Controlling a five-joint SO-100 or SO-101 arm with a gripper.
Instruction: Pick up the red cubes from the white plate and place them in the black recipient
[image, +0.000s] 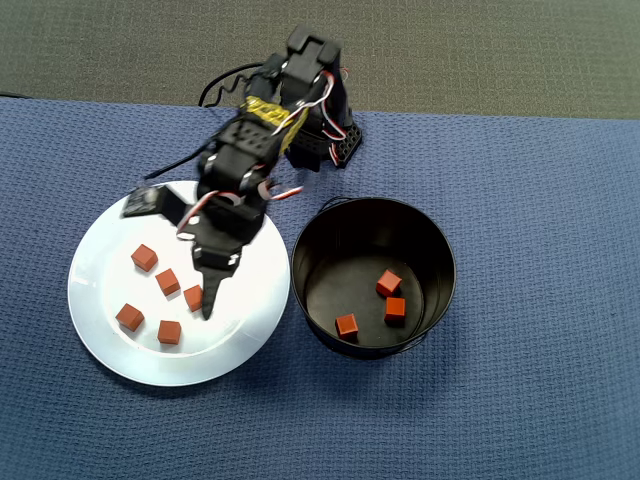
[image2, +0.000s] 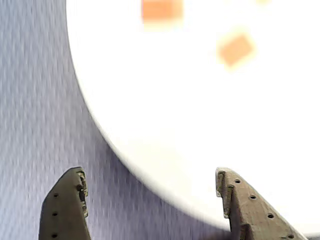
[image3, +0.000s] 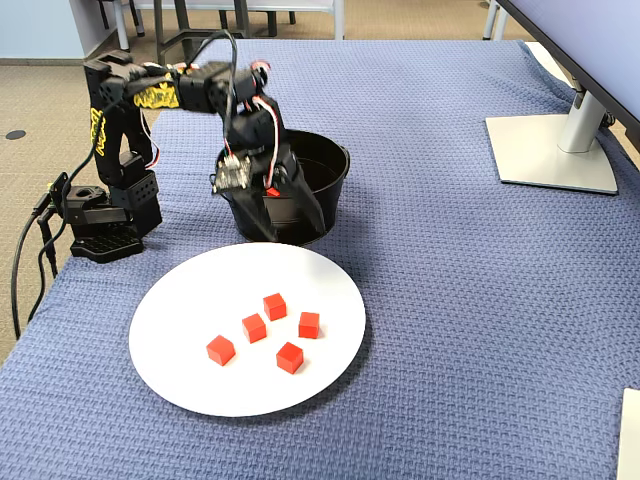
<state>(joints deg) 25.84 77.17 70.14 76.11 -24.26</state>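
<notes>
Several red cubes lie on the white plate; they also show in the fixed view. Three red cubes lie in the black recipient. My gripper is open and empty, hanging above the plate's pot-side part. In the fixed view the gripper hangs in front of the recipient, above the far rim of the plate. In the wrist view the gripper is wide open over the rim of the plate, with two blurred cubes ahead.
A blue woven cloth covers the table. The arm's base stands at the cloth's edge, with cables trailing from it. A monitor stand is at the far right in the fixed view.
</notes>
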